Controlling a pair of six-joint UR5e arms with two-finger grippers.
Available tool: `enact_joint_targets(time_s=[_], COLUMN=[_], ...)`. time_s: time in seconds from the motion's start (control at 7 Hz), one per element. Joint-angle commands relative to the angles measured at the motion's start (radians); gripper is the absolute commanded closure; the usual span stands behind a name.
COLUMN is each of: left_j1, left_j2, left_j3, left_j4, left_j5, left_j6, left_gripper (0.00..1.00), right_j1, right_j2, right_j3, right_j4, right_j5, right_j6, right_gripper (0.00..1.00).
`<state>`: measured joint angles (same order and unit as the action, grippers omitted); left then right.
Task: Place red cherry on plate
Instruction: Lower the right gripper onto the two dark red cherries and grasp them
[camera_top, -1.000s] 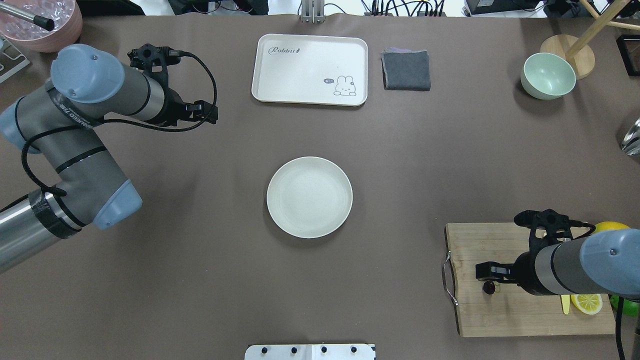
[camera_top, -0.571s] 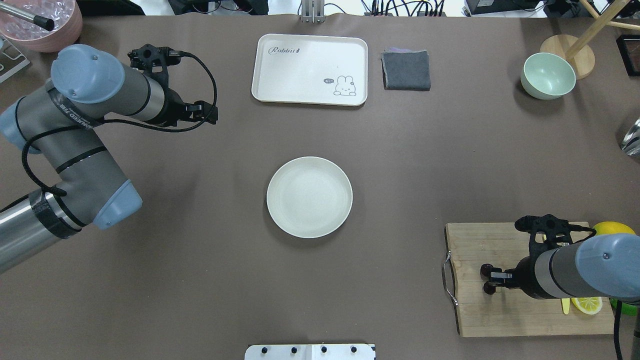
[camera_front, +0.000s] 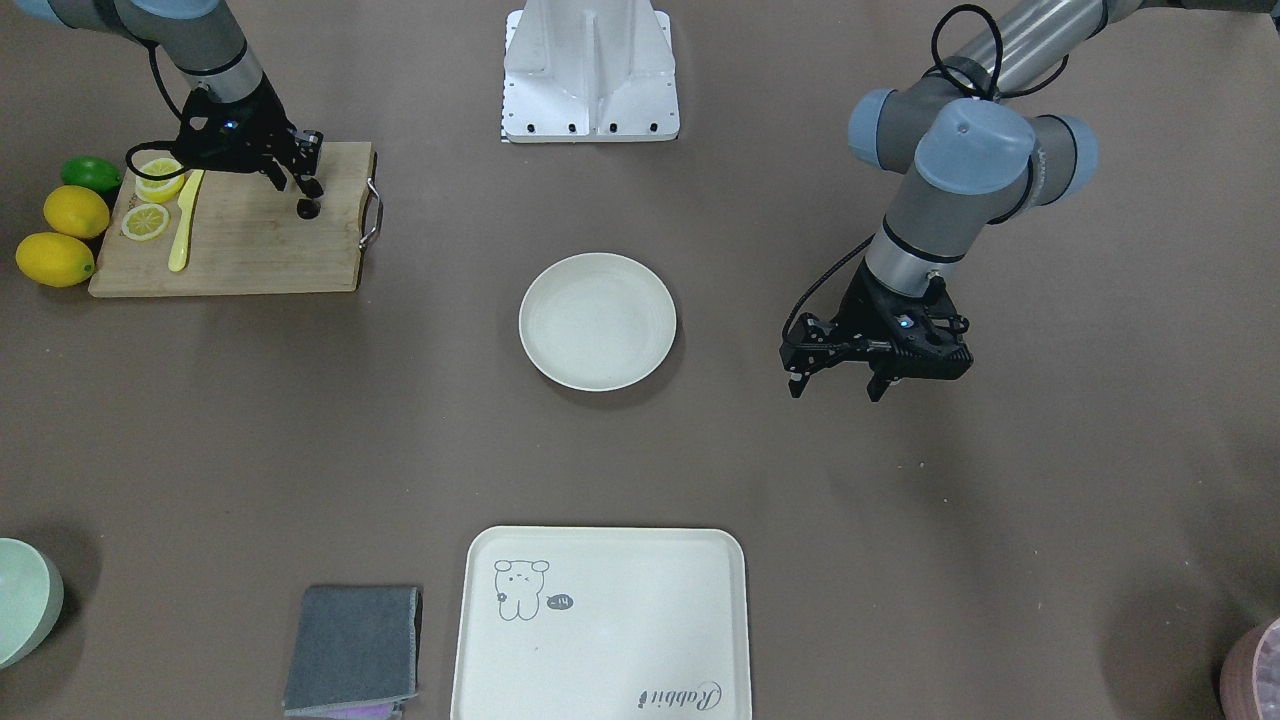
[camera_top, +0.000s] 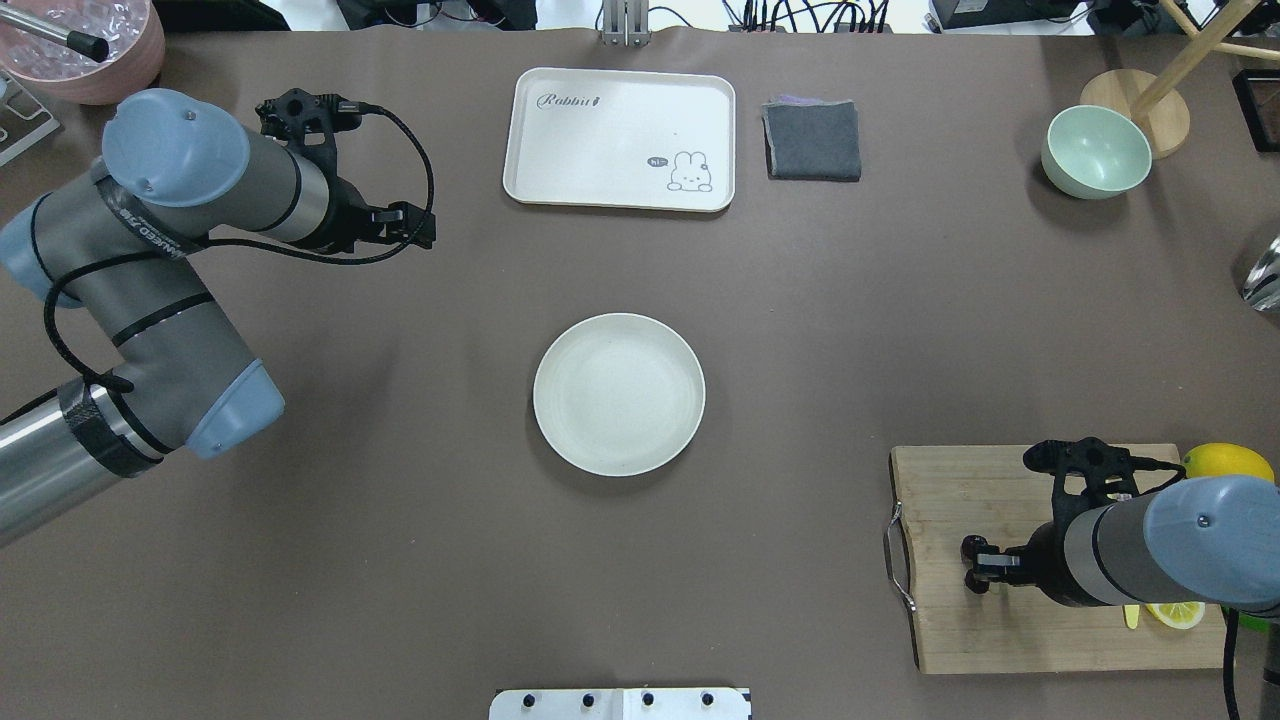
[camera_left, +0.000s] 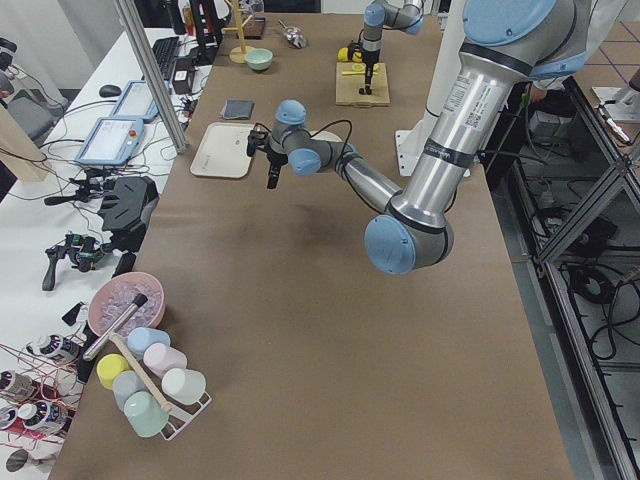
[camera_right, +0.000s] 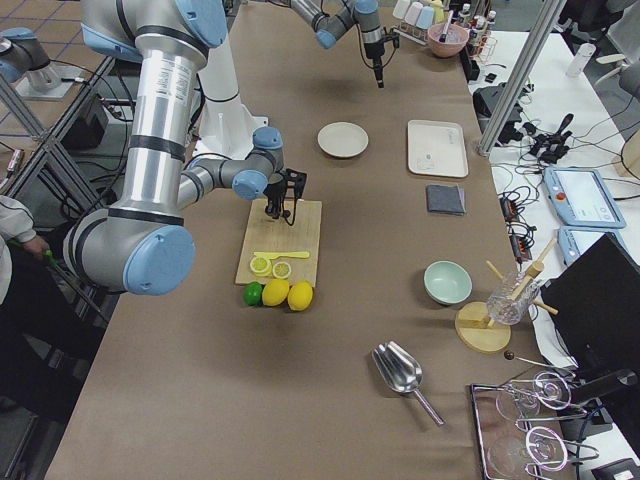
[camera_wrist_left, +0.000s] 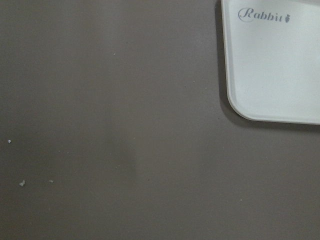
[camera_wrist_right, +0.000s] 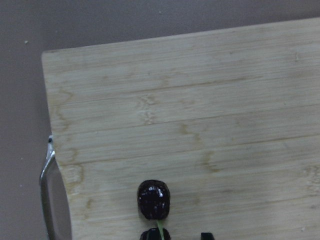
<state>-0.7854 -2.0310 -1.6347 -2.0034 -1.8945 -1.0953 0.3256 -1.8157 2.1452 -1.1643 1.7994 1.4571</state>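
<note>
The red cherry (camera_wrist_right: 154, 199), two tiny dark fruits on one stem, lies on the wooden cutting board (camera_top: 985, 630) near its handle end. It also shows as a dark spot (camera_front: 307, 208) under my right gripper (camera_front: 303, 188). That right gripper (camera_top: 975, 565) hangs low over the red cherry and is closing, with one fingertip (camera_wrist_right: 207, 235) just showing beside the fruit. The round cream plate (camera_top: 619, 394) sits bare at the table's middle, well to the left of the board. My left gripper (camera_top: 428, 226) hovers open over bare table far from both, holding nothing.
Lemons (camera_front: 58, 258), a lime (camera_front: 90, 173), lemon slices (camera_front: 146, 221) and a yellow knife (camera_front: 180, 235) sit at the board's outer end. A cream tray (camera_top: 620, 140), a grey cloth (camera_top: 812, 140) and a pale green bowl (camera_top: 1096, 150) line the far side.
My right gripper has dropped lower over the cherries and shifted slightly toward the robot's side of the board. The left arm has not moved.
</note>
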Motion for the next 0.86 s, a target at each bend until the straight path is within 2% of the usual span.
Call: enact_joint_targets(time_s=[0.0,0.29,0.71], left_j1=[0.0,0.0,-0.002], left_j2=[0.0,0.0,0.0], left_j3=[0.001,-0.002,-0.002], left_j4=[0.0,0.0,-0.001], left_j5=[0.0,0.0,0.0], left_j6=[0.0,-0.001,0.0], left_gripper=[0.02,0.02,0.02], right_j1=[-0.014,-0.025,0.03], right_j2=[-0.001,0.001,-0.001], right_j3=[0.001,0.002,0.06], right_j4=[0.0,0.0,0.0], right_j5=[-0.018,-0.069,-0.045], right_j6=[0.0,0.002,0.002], right_gripper=[1.0,1.0,1.0])
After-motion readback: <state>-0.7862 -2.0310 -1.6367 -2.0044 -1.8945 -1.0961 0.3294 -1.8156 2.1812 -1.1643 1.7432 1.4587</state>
